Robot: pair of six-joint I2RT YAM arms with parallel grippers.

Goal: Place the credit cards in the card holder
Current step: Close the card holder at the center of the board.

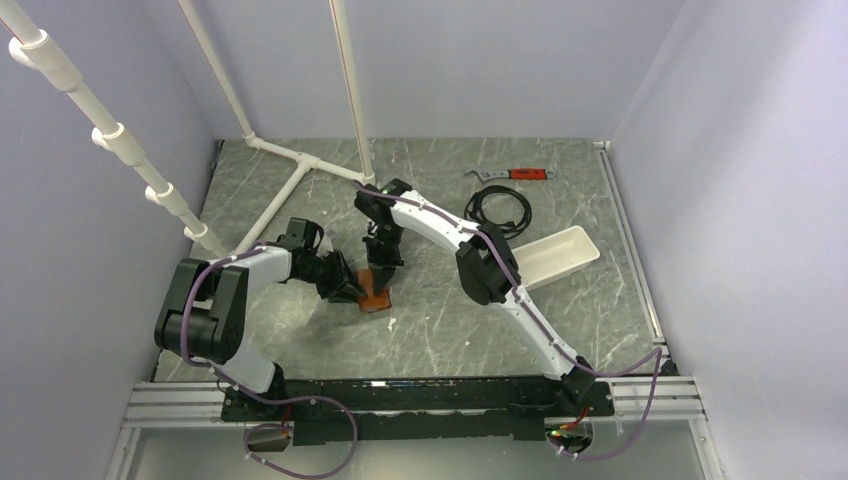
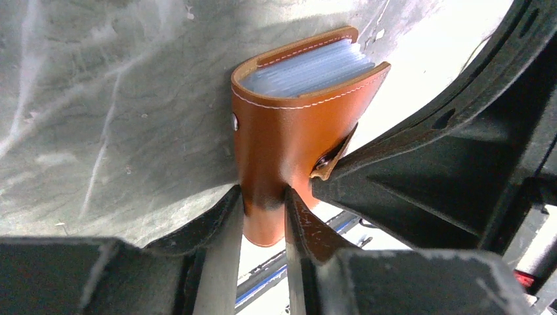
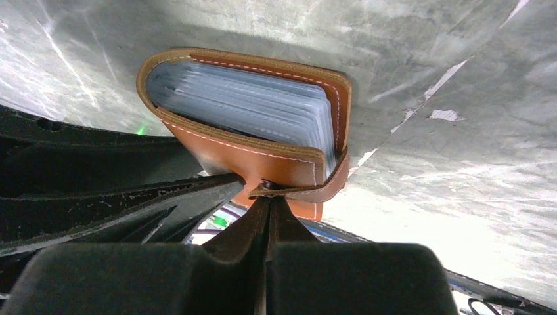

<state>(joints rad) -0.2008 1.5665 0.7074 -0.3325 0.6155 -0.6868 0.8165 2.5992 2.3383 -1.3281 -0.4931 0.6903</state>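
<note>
From the top camera I get a fair orange patch of the card holder (image 1: 376, 298); only part of it is covered. In the left wrist view its 6 o'clock edge disappears between the left fingers (image 2: 220, 236). In the right wrist view the end of the tab (image 3: 328, 187) vanishes between the right fingers (image 3: 246, 226). The clear sleeves (image 3: 243, 105) are too hazy to show what they hold.

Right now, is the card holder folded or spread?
Folded: both covers of the card holder close around clear sleeves, tab across the edge. Snap: cannot tell.
</note>
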